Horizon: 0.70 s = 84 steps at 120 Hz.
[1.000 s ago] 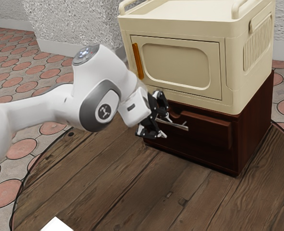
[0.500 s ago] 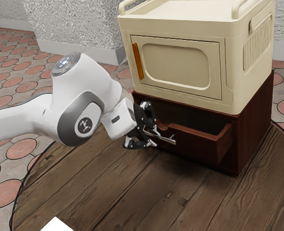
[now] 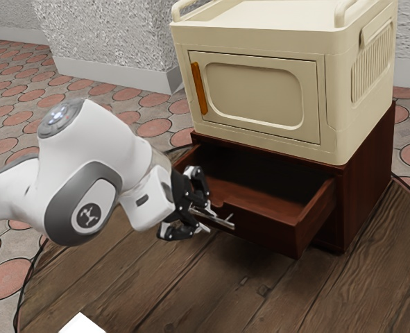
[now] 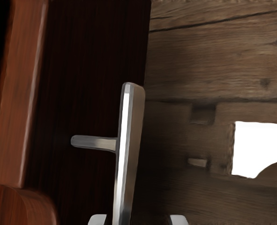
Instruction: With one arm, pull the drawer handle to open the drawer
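Though within the spread hand [image 3: 202,214], drawer handle [image 3: 223,221] nearer one finger [image 4: 98,220].

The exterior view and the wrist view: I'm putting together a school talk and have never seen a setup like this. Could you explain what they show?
These are simulator renders. The exterior view is taken from beside the machine, a white robot arm with a black gripper. The wrist view is taken from the arm's hand, close to the work.

On a wooden table stands a dark brown cabinet, its drawer open. A cream cabinet with an orange handle sits on top. Near the table's edge is a white shape that I cannot identify.

Nothing is clamped: the drawer's metal handle lies between the open fingers, with a gap on one side.
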Motion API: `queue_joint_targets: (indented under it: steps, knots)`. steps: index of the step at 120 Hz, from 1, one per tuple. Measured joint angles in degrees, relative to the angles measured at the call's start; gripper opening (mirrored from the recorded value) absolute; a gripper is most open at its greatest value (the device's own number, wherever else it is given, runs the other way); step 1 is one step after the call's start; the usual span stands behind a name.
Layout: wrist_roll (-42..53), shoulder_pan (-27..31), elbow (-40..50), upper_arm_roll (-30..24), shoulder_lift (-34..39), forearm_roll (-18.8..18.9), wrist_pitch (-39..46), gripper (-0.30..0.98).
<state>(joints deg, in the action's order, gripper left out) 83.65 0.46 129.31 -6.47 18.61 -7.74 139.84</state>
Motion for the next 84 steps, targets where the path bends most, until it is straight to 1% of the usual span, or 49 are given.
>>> queue_joint_targets:
  steps: [20,56,70,84]
  knots:
    - [-0.68,-0.01,3.11,-0.77,3.48,-0.04,0.13,0.09]
    - [-1.72,-0.02,4.77,-1.09,5.17,-0.06,0.24,0.09]
    - [-2.0,-0.02,4.81,-1.09,5.24,-0.07,0.24,0.15]
    - [-2.23,-0.02,4.84,-1.09,5.68,-0.08,0.21,0.18]
